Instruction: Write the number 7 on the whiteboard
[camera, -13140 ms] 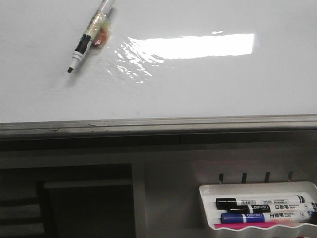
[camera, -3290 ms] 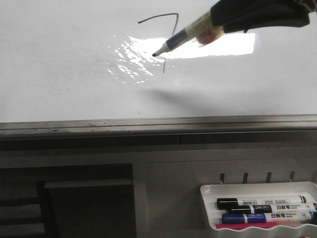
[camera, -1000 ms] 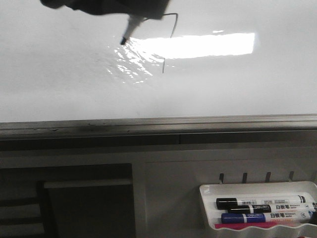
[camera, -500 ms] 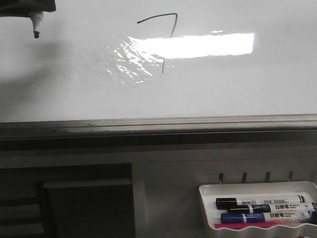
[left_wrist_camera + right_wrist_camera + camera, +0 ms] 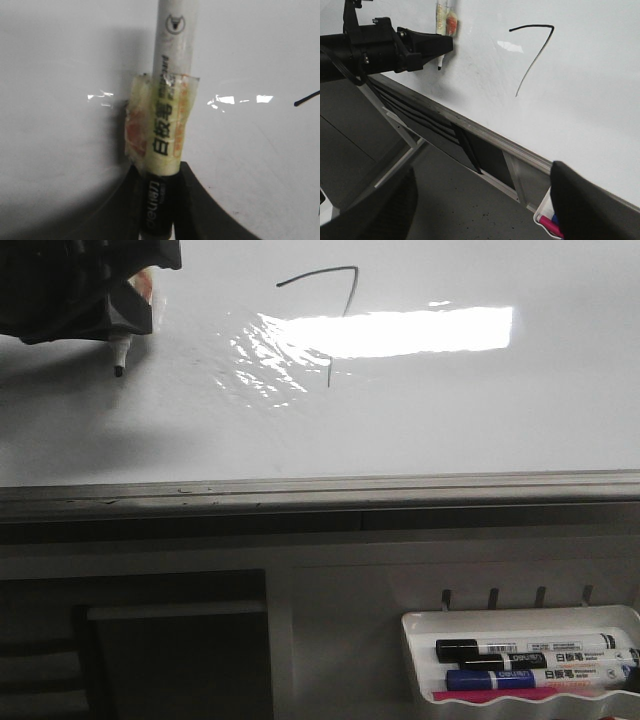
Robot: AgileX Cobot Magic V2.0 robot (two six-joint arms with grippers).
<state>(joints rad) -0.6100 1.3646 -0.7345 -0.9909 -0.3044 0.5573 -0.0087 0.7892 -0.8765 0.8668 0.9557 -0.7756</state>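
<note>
The number 7 (image 5: 320, 274) is drawn in a thin dark line on the whiteboard (image 5: 450, 430), its long stroke crossing the glare. My left gripper (image 5: 118, 315) is at the board's upper left, well left of the 7, and it is shut on a taped white marker (image 5: 121, 352) whose tip points down. The left wrist view shows both fingers clamped on the marker's (image 5: 169, 100) black end, with the left gripper (image 5: 157, 212) at the bottom. In the right wrist view the 7 (image 5: 535, 60) and the left gripper (image 5: 435, 47) both show. My right gripper (image 5: 485, 215) is open and holds nothing.
The board's grey frame edge (image 5: 320, 490) runs across below the writing area. A white marker tray (image 5: 520, 620) with several markers hangs at the lower right. Dark shelving (image 5: 170, 650) sits under the frame at the left.
The left gripper swept left away from the finished 7 with the marker. Over the last half second it has come down and slightly right. The 7 is unchanged.
</note>
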